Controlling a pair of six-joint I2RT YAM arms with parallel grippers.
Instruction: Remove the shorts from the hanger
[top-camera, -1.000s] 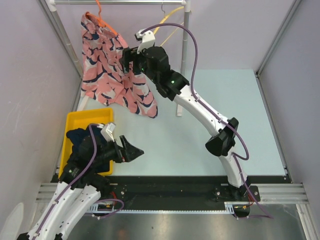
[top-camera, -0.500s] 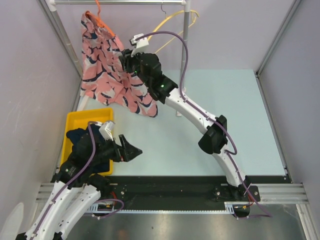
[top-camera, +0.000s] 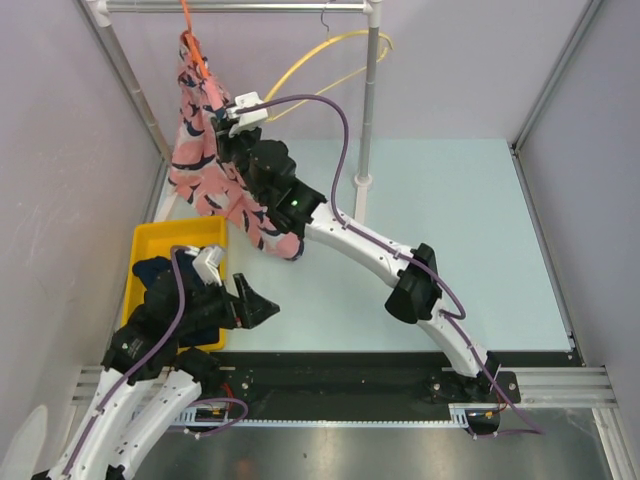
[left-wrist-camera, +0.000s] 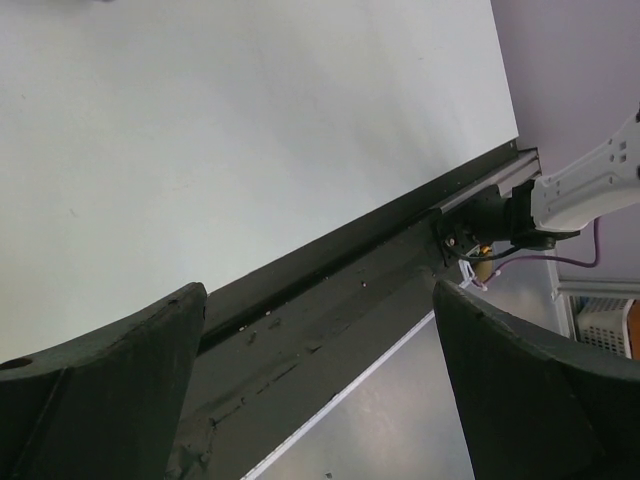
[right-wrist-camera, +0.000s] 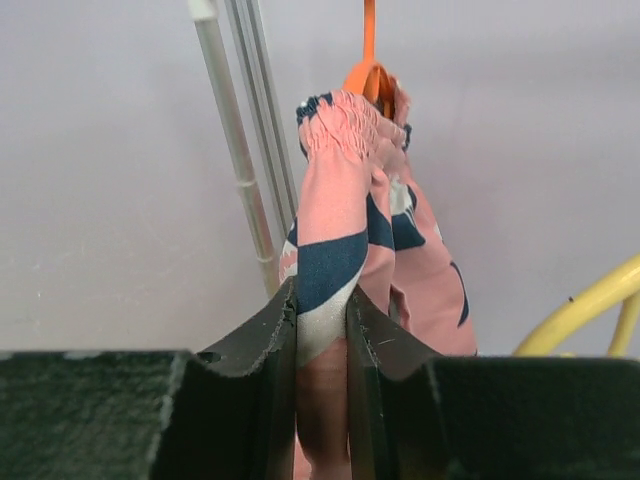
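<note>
**We Grab the Pink Shorts**

Our right gripper (right-wrist-camera: 320, 300) has just squeezed together. A moment ago it was wide and next to the pink leaf-print shorts (right-wrist-camera: 345, 200). Now its two fingers pinch a fold of that cloth, just under the stretchy waist. The shorts have swung to the left and bunched up. They still hang on the orange hanger (right-wrist-camera: 369, 60), up on the metal rail (top-camera: 250, 6). So we think the grab is done, and the next job is to pull the shorts down and off. The cloth is soft, so it may slip. Our left gripper (left-wrist-camera: 320, 300) stays wide apart and holds nothing, near the yellow bin (top-camera: 182, 234). The dark navy shorts (top-camera: 150, 272) already lie in that bin.
</note>
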